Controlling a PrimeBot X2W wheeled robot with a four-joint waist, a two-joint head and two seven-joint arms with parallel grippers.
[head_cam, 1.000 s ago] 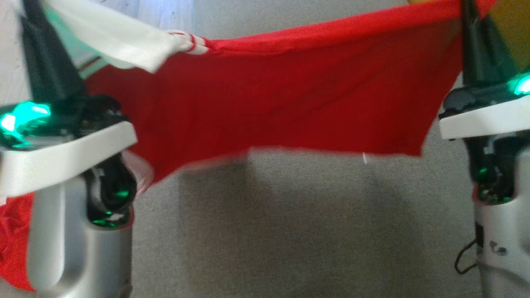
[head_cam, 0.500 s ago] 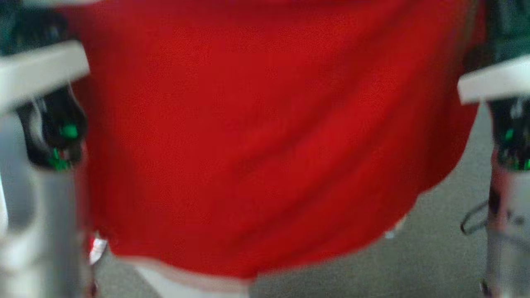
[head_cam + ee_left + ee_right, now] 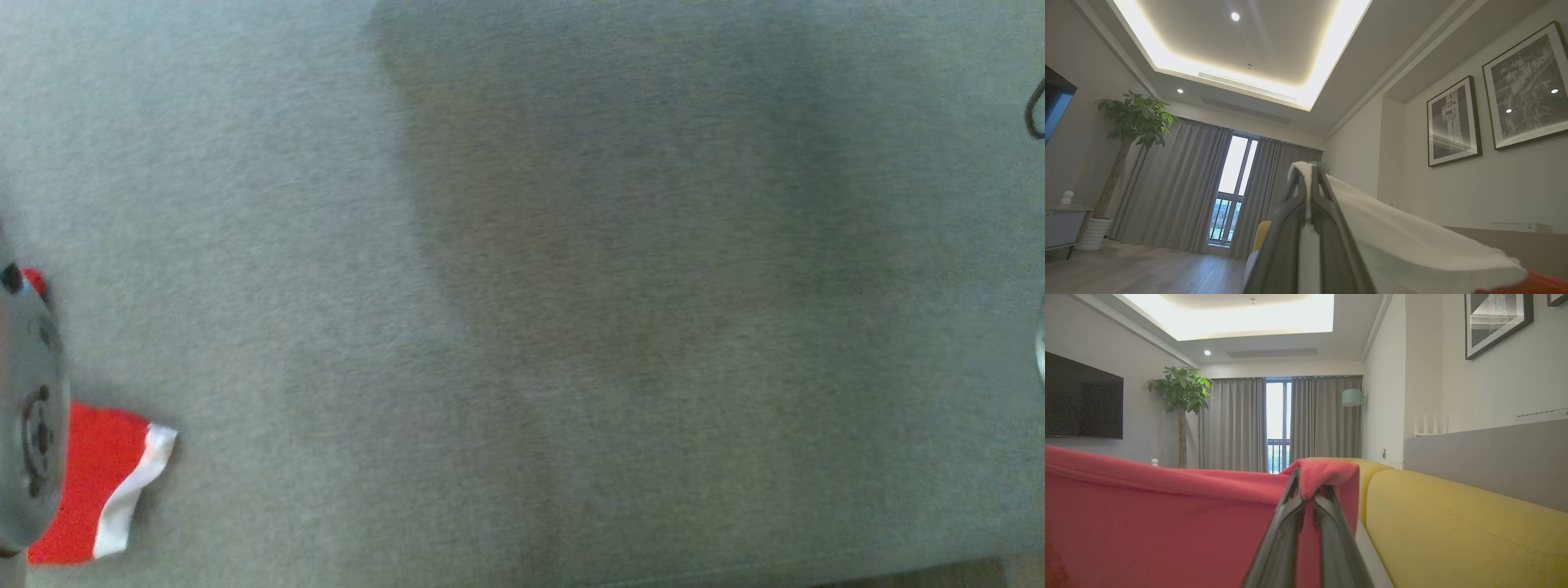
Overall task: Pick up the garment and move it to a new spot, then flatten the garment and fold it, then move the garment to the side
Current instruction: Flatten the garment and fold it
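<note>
Clearly, the garment (image 3: 1167,514) was red cloth with white parts, held between two tools. In the right wrist view, the right tool (image 3: 1306,484) had its two dark fingers closed together on a fold of red cloth, which bunched over the fingertips. From there the red fabric stretched away to that view's left as a broad, fairly smooth sheet with a soft ridge along its top edge. A yellow sofa (image 3: 1453,522) sat just beyond it. In the left wrist view, the left tool (image 3: 1309,175) was likewise closed, gripping a white part of the garment. The white cloth draped over the fingertips and ran down to that view's right, turning red at the bottom corner. In the head view, a red corner edged with a white band showed at the lower left beside a pale arm (image 3: 24,408), against a grey surface (image 3: 522,286). Whether the corner touched that surface could not be told.
</note>
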